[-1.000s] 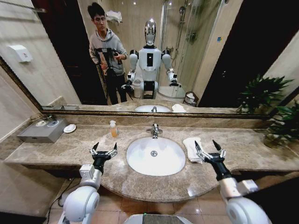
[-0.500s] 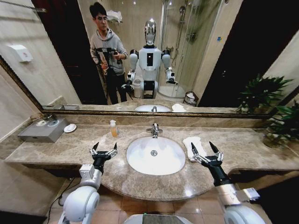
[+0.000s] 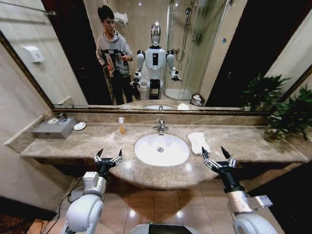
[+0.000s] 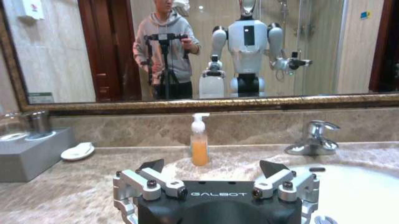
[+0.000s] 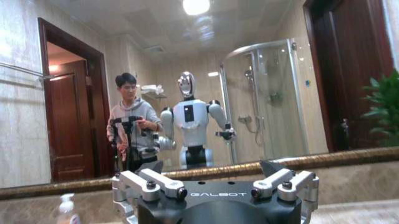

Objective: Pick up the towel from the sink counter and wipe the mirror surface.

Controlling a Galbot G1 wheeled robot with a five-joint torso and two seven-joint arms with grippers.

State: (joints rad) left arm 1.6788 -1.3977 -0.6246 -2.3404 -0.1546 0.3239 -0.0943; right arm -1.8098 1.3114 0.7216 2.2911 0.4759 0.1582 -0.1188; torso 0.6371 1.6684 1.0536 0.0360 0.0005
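Two end effectors hover at the desk's (image 3: pixel 83 146) front edge, both with prongs spread and nothing in them: the left end effector (image 3: pixel 108 157) sits left of the basin (image 3: pixel 162 149), the right end effector (image 3: pixel 219 158) right of it. Between basin and right end effector, nearer the wall, lies the towel (image 3: pixel 198 142), a crumpled white cloth flat on the marble below the mirror (image 3: pixel 234 53). It looks light, soft and floppy, so I'd pinch a raised fold near its middle.
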